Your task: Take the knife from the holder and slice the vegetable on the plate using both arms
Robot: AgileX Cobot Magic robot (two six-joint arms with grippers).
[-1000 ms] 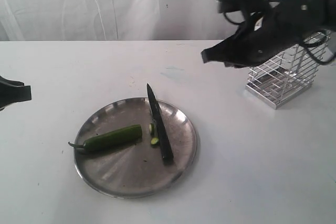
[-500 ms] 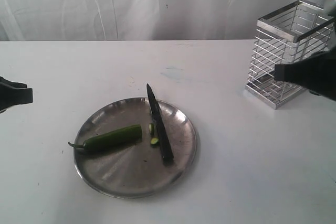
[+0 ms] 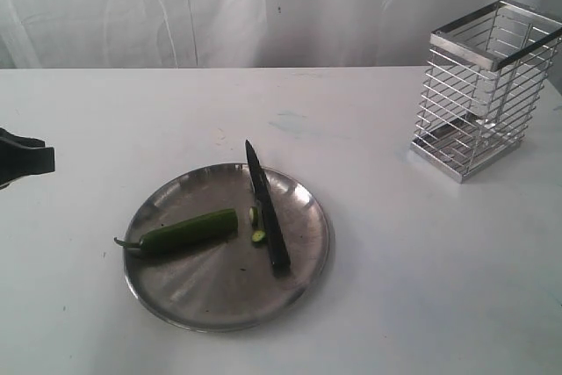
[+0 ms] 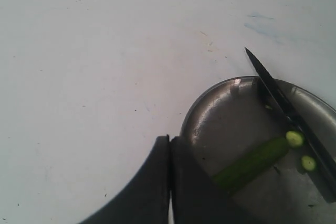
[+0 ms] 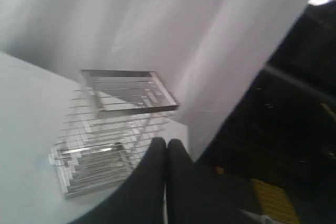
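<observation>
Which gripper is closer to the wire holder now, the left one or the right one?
Right. The right gripper hangs shut close by the holder; the left gripper is far off, beyond the plate.

1. Your exterior view is bright and even. The white table [image 3: 421,287] shows only a faint, soft shadow along the near edge of the plate [image 3: 219,296].
2. The plate carries dull, streaked glare across its bare metal, with no hard hotspot.
3. Your left wrist view is sharp on the plate, with one small glint on its rim.
4. Your right wrist view is blurred: the wire rack [image 5: 126,90], well apart from the plate, smears, and the space beside it is very dark.
</observation>
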